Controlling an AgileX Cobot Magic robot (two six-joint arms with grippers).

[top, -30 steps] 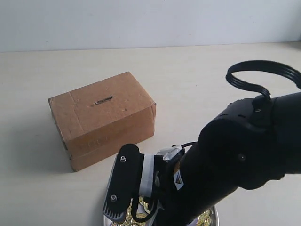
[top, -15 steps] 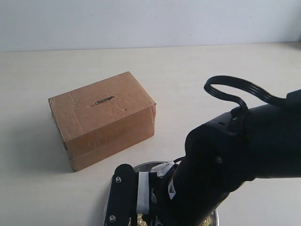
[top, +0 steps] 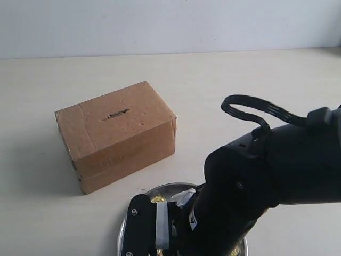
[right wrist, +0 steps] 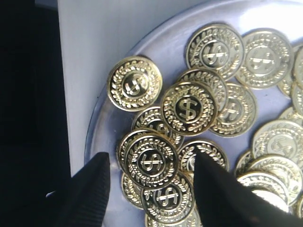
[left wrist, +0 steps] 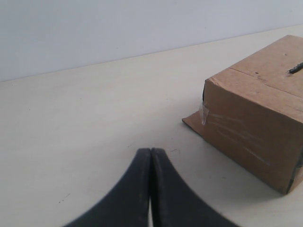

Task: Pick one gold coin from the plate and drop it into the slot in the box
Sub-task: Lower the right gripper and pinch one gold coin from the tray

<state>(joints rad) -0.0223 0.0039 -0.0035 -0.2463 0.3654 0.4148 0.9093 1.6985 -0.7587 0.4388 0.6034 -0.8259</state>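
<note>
1. Pressing its two dark fingers flat together, the left end effector (left wrist: 150, 153) is fully closed with nothing between them, well above the pale tabletop (left wrist: 71, 132).
2. On the left of the exterior view, the box (top: 114, 133) sits flat on the tabletop. It is brown cardboard, taped along its seams, and turned at an angle to the camera.
3. The slot (top: 118, 113) is a short dark slit in the box's top face.
4. The plate (top: 165, 186) lies at the lower edge of the exterior view, near the box's front but apart from it. Only part of its silver rim shows past the arm.
5. The right arm (top: 266, 181), black and bulky, bends down over the plate from the right, with a looped cable (top: 250, 104) standing above it.
6. The right end effector (right wrist: 151, 161) is open at a moderate width. Its fingers stand on either side of a gold coin (right wrist: 152, 160) that tops an overlapping heap near the plate's rim. Whether they touch the coin cannot be told.
7. Further gold coins spread across the plate, and a single coin (right wrist: 135, 84) lies apart by the rim.
</note>
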